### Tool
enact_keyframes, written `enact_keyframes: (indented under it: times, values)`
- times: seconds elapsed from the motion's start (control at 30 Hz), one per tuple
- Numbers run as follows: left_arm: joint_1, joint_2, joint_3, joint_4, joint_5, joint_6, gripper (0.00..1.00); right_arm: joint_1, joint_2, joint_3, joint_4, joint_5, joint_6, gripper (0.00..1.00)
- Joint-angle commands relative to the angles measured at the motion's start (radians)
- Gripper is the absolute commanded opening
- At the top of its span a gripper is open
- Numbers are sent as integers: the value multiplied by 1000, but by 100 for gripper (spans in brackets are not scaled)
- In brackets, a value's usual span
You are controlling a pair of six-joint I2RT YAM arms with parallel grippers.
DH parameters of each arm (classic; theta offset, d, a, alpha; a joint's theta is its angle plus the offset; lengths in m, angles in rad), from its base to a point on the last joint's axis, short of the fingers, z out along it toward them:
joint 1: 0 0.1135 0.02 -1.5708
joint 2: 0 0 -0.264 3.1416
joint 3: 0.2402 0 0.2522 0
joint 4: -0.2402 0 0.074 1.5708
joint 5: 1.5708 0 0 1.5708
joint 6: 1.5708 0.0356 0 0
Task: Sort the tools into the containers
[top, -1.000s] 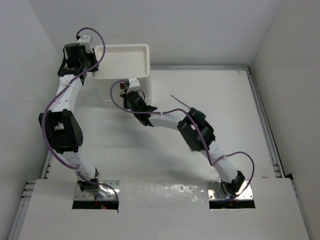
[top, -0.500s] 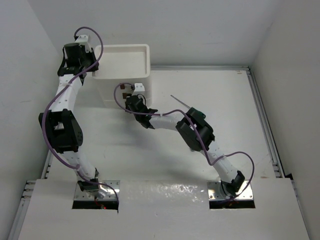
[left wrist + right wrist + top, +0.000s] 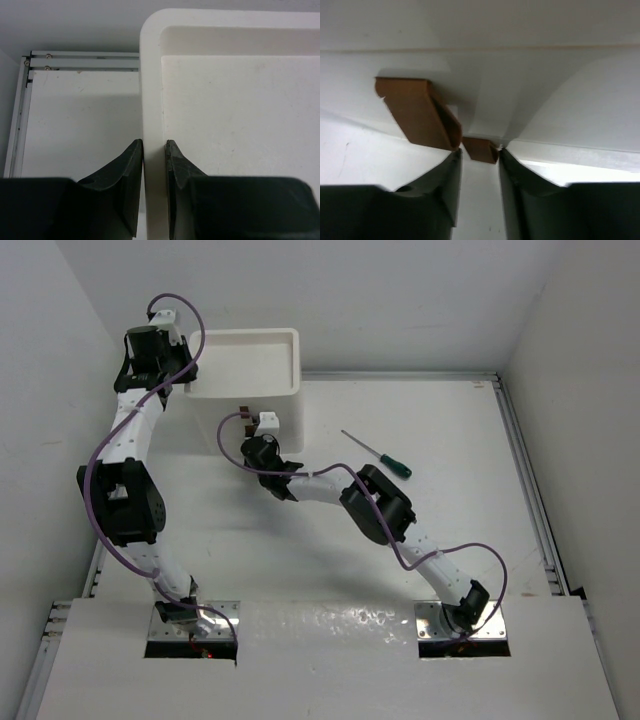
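Your left gripper (image 3: pixel 154 162) is nearly closed, its fingers astride the top rim (image 3: pixel 150 75) of the container (image 3: pixel 225 412). One finger is outside the wall and one is inside the tray (image 3: pixel 235 115). The wall fills the gap between them, so the gripper has the rim pinched. Your right gripper (image 3: pixel 480 159) is at the container's front, narrowed onto the lower tab (image 3: pixel 480 150), a small brown piece between its fingertips. Both fingers seem to touch that tab, though the close view is blurred there. The upper tab (image 3: pixel 417 112) is up and to the left of the fingertips in the wrist view. One screwdriver (image 3: pixel 377 453) with a dark green handle lies flat on the table (image 3: pixel 450 520), outside the container. It is off to the right gripper's right and well apart from it.
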Motion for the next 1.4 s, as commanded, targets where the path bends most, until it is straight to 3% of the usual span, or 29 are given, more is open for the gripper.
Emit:
enact_keyframes:
  times: [0.0, 0.07, 0.4, 0.53, 0.77, 1.07, 1.17, 1.23, 1.37]
  values:
    - [-3, 65, -51, -207, 91, -6, 0, -28, -8, 53, 48, 86, -9, 33]
    - [-1, 68, -51, -210, 93, -5, 0, -34, 3, 74, 45, 100, -11, 31]
    - [-3, 74, -38, -217, 100, 11, 0, -77, 29, 106, 61, 0, -27, 0]
    - [-3, 74, -38, -218, 94, 8, 0, -76, -32, -2, 136, -78, -87, 0]
    - [-1, 76, -28, -211, 68, -20, 0, -19, -276, -420, 367, -236, -166, 0]
    - [-1, 71, -20, -192, 51, -51, 0, 56, -483, -734, 443, -334, -193, 0]
    - [-3, 73, -22, -189, 51, -55, 0, 62, -486, -759, 446, -325, -182, 0]
    - [-1, 73, -20, -189, 53, -57, 0, 61, -474, -740, 429, -269, -176, 8]
    - [-1, 64, -22, -195, 54, -55, 0, 59, -422, -642, 401, -233, -179, 14]
